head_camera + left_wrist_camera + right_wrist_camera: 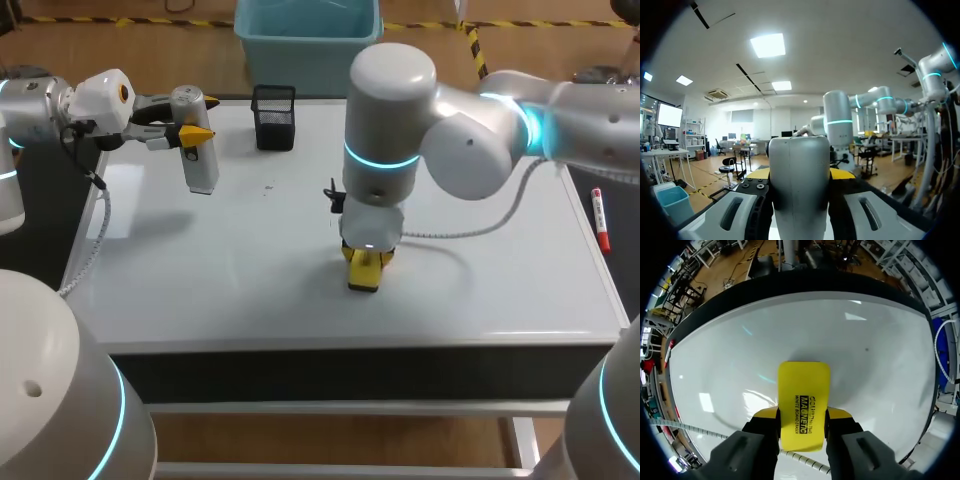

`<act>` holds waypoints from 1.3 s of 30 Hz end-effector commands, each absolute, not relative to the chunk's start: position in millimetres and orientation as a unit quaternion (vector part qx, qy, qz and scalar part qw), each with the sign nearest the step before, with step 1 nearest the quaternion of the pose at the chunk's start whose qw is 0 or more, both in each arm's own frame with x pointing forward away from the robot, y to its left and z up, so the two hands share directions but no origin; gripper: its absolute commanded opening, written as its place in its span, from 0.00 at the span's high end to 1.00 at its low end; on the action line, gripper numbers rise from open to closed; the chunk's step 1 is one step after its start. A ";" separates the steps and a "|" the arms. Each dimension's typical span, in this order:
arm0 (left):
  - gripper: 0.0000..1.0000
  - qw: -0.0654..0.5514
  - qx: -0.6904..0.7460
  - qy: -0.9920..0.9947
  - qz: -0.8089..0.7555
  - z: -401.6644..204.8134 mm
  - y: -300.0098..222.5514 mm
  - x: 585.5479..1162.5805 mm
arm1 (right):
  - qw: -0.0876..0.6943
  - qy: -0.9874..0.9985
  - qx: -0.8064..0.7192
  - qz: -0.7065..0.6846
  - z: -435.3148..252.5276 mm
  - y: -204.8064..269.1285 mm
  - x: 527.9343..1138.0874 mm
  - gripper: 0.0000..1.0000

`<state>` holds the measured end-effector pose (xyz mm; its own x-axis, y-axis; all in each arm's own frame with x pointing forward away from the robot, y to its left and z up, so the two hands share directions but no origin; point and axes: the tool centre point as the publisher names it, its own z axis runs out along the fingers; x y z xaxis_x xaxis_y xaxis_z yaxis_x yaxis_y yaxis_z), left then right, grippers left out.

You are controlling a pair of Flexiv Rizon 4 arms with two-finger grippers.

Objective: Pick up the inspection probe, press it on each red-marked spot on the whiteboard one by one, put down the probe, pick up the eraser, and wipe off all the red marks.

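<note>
black mesh cup (273, 117), red marker (599, 220)

Left end effector (192, 131) clamped aloft; right end effector (366, 260) clamped, pointing down.

Head high behind, wrists close, whiteboard (250, 260) shared, left apparently level

Inspection probe (197, 140): silver-grey cylinder with a flat top, roughly upright. It is clamped from two sides by the left claw (192, 134) over the far left part of the whiteboard (480, 290). Its lower end is clear of the board.

Eraser (363, 272): yellow block with rounded corners and black print on its back. It lies flat on the whiteboard near the middle, with the right claw (364, 262) gripping both long sides.

Whiteboard: glossy white, lying flat and covering most of the worktop.
</note>
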<state>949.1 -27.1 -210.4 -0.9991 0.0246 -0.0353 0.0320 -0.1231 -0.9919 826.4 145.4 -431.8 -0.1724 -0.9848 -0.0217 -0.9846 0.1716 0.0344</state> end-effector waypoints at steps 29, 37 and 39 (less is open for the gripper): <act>1.00 0.002 0.022 0.662 -0.750 -209.9 -27.2 950.1 | 0.015 -0.820 0.572 0.005 -431.3 62.1 827.3 1.00; 1.00 0.002 0.022 0.662 -0.750 -209.9 -27.2 950.1 | 0.007 -0.805 0.594 0.011 -405.4 54.3 837.5 1.00; 1.00 0.002 0.022 0.662 -0.750 -209.9 -27.2 950.1 | 0.012 -0.798 0.602 0.013 -399.0 49.9 844.5 1.00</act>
<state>949.1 -27.2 -210.4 -0.9991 0.0246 -0.0353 0.0320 -0.1231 -0.9919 839.8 59.7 -415.1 -0.2863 -0.9577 0.0299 -0.9581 0.2859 -0.0188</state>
